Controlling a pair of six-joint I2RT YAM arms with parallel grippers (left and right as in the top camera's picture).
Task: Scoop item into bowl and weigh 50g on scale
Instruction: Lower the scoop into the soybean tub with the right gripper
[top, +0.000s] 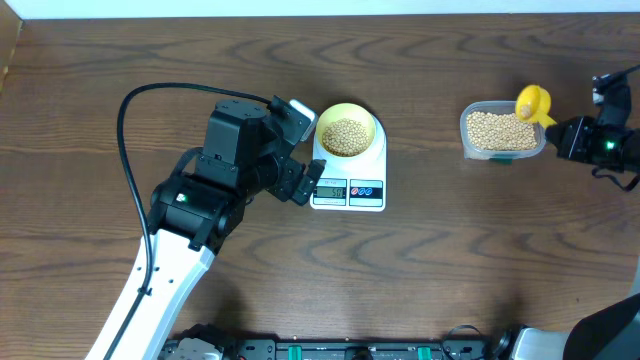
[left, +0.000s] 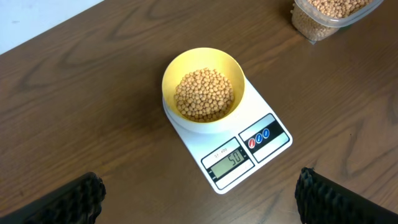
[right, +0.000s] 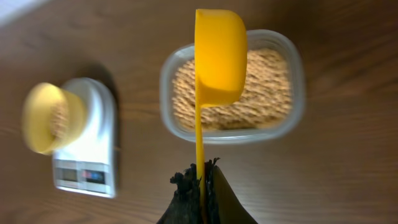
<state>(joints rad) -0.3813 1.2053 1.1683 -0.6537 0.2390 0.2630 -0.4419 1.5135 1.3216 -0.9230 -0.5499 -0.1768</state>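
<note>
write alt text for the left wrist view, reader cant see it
A pale yellow bowl of tan beans sits on a white kitchen scale whose display seems to read 50, on a dark wood table. A clear tub of beans shows at top right; the open left pincer shows as dark fingertips at the bottom corners.

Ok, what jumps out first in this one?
The pale bowl of beans sitting on the white scale mid-table, its display showing 50. Then the bright yellow scoop, gripped by the shut right tool, over the clear tub at the table's right.
</note>
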